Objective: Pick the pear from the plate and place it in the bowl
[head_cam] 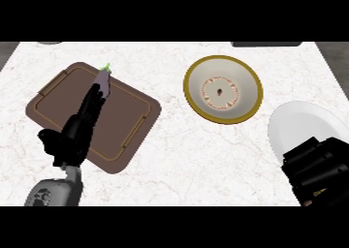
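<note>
Left side: a brown tray [131, 116] lies at an angle on the counter. The left hand [73, 135] lies over it, fingers straight and together, pointing toward the far edge. A small purple vegetable [104, 76] with a green stalk shows just past the fingertips (it has no part in the task).

Centre: the bowl [195, 72], yellow-rimmed with a pale inside, stands upright and holds nothing visible. It sits near the plate without touching it.

Right side: the white plate [299, 121] is partly covered by the right hand [322, 167], which sits over its near portion. The fingers are curled down and bunched.

Task's thing: only a small yellow patch of the pear is visible, between the right hand's fingers. The uncovered part of the plate is bare and the bowl holds no fruit, and the rest of the pear is under or inside the curled right hand. Its shape and attitude cannot be reported.

Risks, as judged:
- The grip cannot be confirmed. If the fingers close only partly round the fruit, its rounded, tapering body could slip out on the lift.
- A low carry could catch the bowl's raised rim and shift or tip the bowl.
- A release off-centre could leave the pear on the rim, and it could then roll onto the counter.
</note>
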You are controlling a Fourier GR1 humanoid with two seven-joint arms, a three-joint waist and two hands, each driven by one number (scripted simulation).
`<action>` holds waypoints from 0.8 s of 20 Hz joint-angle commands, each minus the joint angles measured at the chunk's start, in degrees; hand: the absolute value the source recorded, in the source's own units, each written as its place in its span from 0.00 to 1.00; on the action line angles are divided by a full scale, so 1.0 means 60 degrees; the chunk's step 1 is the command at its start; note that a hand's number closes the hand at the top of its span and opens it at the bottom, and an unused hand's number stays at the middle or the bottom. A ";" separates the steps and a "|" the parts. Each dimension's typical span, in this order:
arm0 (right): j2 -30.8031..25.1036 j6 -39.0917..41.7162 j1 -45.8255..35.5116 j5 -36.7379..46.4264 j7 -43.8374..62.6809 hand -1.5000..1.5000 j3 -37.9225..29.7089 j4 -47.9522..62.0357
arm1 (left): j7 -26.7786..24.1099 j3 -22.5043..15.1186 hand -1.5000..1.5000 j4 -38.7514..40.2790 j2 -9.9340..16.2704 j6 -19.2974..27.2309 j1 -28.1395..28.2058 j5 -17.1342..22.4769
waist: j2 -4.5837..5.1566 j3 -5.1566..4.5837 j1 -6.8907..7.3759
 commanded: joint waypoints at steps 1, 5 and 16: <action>0.0256 -0.0600 -0.1976 -0.0910 0.2783 1.00 0.0084 0.0003 | 0.0205 -0.0482 0.50 -0.0219 -0.0337 0.0302 0.0029 -0.0458 | 0.0032 0.0003 0.0201; 0.0367 -0.0859 -0.2848 -0.0578 0.3584 1.00 -0.0186 0.0412 | 0.0206 -0.0148 0.50 -0.0114 -0.0089 0.0074 -0.0046 -0.0340 | 0.0034 0.0012 0.0163; 0.0459 -0.1787 -0.4683 0.4392 0.0065 1.00 0.0770 0.5047 | -0.0195 -0.0172 0.50 0.0167 -0.0253 -0.0128 -0.0194 -0.0241 | 0.0101 0.0020 0.0322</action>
